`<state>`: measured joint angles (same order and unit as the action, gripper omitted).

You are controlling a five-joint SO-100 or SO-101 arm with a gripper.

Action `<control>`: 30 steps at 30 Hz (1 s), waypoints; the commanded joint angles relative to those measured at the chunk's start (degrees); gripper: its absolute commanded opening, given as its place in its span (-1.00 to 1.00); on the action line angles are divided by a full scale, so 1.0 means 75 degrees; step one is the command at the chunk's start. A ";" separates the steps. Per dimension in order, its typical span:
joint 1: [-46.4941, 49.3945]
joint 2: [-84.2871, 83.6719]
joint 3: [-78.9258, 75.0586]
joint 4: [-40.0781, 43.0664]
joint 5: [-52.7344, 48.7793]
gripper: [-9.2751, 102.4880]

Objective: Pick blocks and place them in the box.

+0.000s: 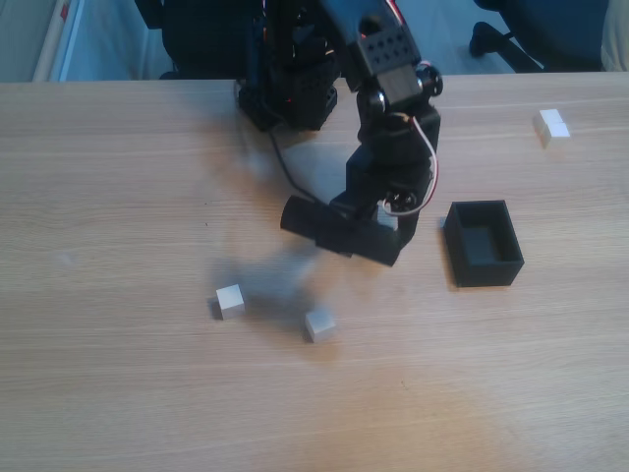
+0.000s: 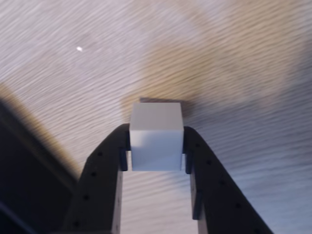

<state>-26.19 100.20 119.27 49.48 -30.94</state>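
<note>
One cube clamped, three waiting

The gripper (image 2: 156, 148) is squeezing a white block (image 2: 156, 136) between both fingertips, lifted over the wooden table (image 1: 118, 393). Three more blocks are sitting loose: two (image 1: 229, 301) (image 1: 319, 324) at seven o'clock from the arm, one (image 1: 551, 126) at one o'clock past the black box (image 1: 484, 244).

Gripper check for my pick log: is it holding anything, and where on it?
Yes: the gripper clamps a white block by its two opposite side faces.
</note>
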 commanded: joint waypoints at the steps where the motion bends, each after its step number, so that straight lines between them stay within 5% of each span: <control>1: -0.0082 0.0984 -0.0855 0.0703 -0.0293 -0.83; 11: -0.1617 0.1969 -0.2625 0.2180 -0.0715 -0.83; 30: -0.2344 0.0668 -0.2930 0.1160 -0.0234 -0.80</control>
<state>-43.68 105.38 101.16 59.24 -33.05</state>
